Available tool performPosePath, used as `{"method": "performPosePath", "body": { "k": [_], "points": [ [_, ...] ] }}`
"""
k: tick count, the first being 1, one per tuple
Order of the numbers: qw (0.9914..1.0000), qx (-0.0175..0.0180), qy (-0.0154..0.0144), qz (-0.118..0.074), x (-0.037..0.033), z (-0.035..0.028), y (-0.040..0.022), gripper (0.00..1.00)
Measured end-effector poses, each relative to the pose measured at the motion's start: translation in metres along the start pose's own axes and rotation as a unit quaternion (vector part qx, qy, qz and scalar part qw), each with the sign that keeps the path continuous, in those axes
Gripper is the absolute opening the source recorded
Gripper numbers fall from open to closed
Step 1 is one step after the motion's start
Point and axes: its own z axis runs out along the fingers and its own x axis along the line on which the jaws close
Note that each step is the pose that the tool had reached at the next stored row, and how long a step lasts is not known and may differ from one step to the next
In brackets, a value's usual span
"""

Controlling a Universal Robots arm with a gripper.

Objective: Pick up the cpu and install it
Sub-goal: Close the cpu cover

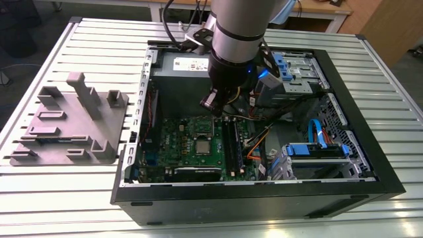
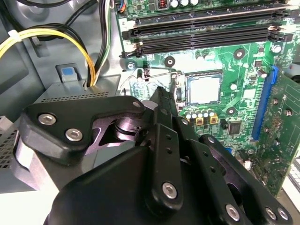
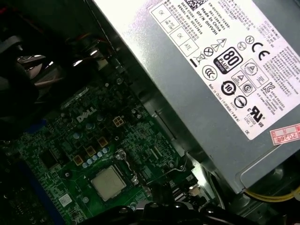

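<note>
- Hanging inside the open computer case (image 1: 251, 203), the arm's gripper (image 1: 213, 110) sits above the motherboard (image 1: 173, 136), over the board edge that faces the power supply (image 1: 175, 79).
- Gripper state: the pincer is pressed together, with nothing in it.
- The cpu (image 1: 203, 147) lies flat in its socket near the middle of the motherboard, with its pale silver top facing up.
- In both wrist views the cpu (image 2: 205, 89) appears square and level with the motherboard, framed by the socket. It is apart from the gripper (image 2: 161, 96) and not touching it.
- A thin wire lever (image 2: 157, 75) runs above the motherboard just beside the socket, between the gripper tip and the black memory slots (image 2: 201, 35).
- A long blue connector strip (image 2: 265, 101) stands on the motherboard on the far side of the socket from the gripper.
- Yellow and black cables (image 2: 56, 35) run off the motherboard edge, beside the power supply.
- A grey plastic tray (image 1: 66, 144) with upright posts rests on the slatted table (image 1: 66, 198) outside the case, well apart from the motherboard.
</note>
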Motion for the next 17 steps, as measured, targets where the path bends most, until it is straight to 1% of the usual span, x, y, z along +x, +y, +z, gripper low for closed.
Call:
{"method": "performPosePath", "body": {
  "k": [6,17],
  "points": [
    [1.0,0.0,0.0001,-0.001,0.0051,-0.0001,-0.0034,0.1],
    [0.99999,0.0001,0.0002,-0.003,0.018,-0.0002,-0.0102,0.1]
  ]
}}
